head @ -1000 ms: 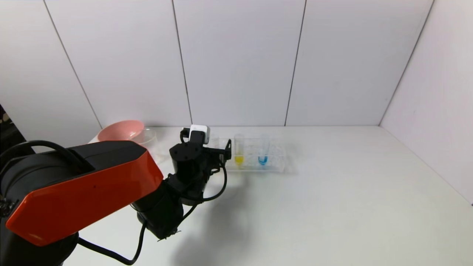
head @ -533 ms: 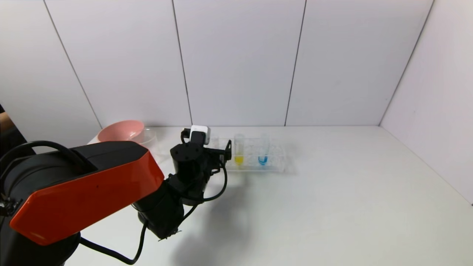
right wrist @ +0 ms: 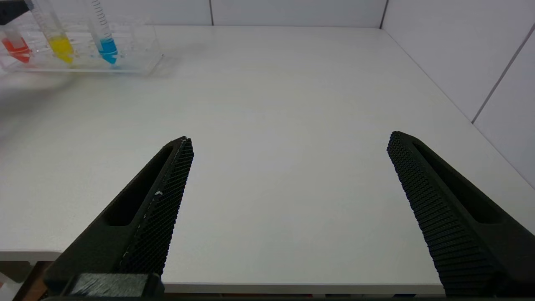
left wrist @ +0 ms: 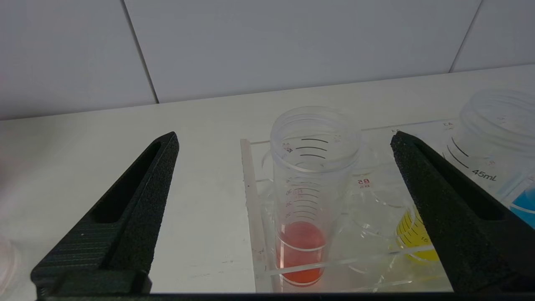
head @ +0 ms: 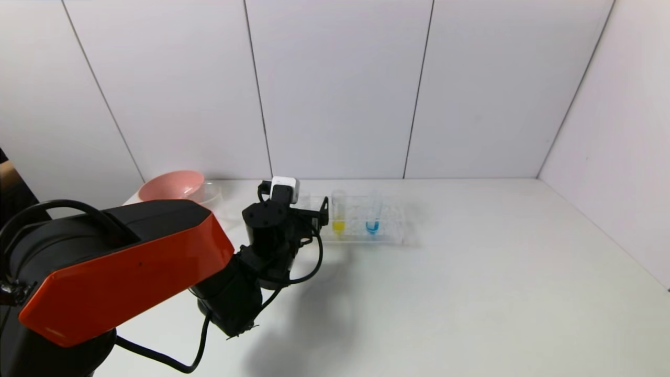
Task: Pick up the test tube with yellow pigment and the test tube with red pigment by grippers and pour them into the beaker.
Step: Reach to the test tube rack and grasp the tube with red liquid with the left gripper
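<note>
The left gripper stands wide open and empty, with the test tube with red pigment upright in the rack between its fingers, untouched.

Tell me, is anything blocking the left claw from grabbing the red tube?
Nothing visible does. The left claw is open, with the test tube with red pigment standing upright in the clear rack straight ahead, in the gap between its fingers.

red pigment tube, yellow tube — pink bowl
</note>
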